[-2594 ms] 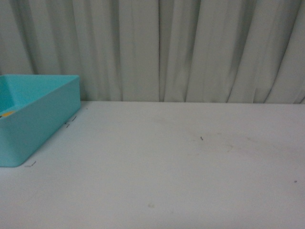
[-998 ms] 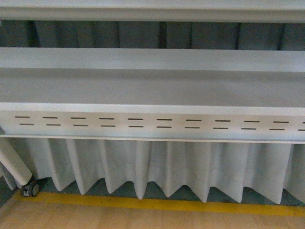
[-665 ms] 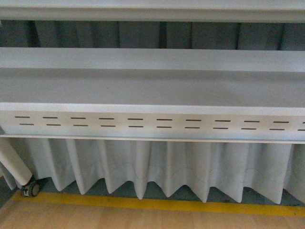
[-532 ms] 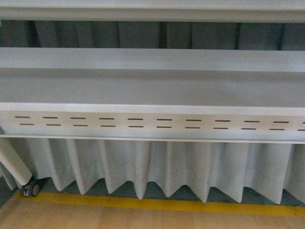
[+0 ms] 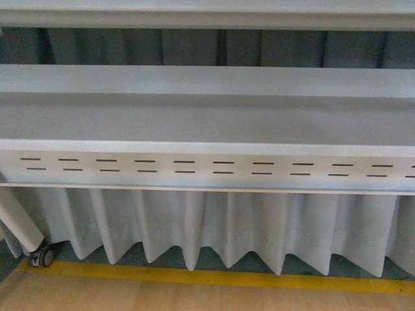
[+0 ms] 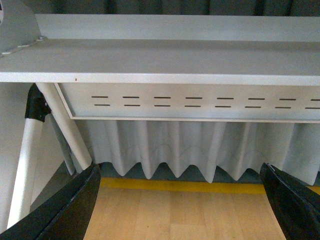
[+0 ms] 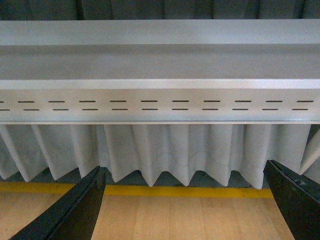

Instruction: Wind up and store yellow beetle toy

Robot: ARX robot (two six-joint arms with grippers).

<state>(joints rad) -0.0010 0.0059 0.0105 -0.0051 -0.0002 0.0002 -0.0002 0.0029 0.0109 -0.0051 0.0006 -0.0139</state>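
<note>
Here, the front view faces a white metal frame (image 5: 207,116) with a slotted panel (image 5: 207,167) carrying 2 rows of short dark slots. Below it hangs a pleated white curtain (image 5: 214,227), ending above a yellow floor line (image 5: 214,277) and wooden floor (image 5: 162,298). A white leg (image 5: 18,220) with a caster (image 5: 43,257) stands far left. Neither arm shows, nor the beetle toy.

In the left wrist view, the left gripper (image 6: 182,207) is spread wide and empty, its 2 dark fingers (image 6: 65,210) at opposite edges of the picture, over the floor. The frame, a slanted leg and the curtain lie beyond.

In the right wrist view, the right gripper (image 7: 187,205) is likewise wide apart and holds nothing, its fingers (image 7: 75,210) flanking the curtain and yellow line. The toy appears in none of the 3 views.
</note>
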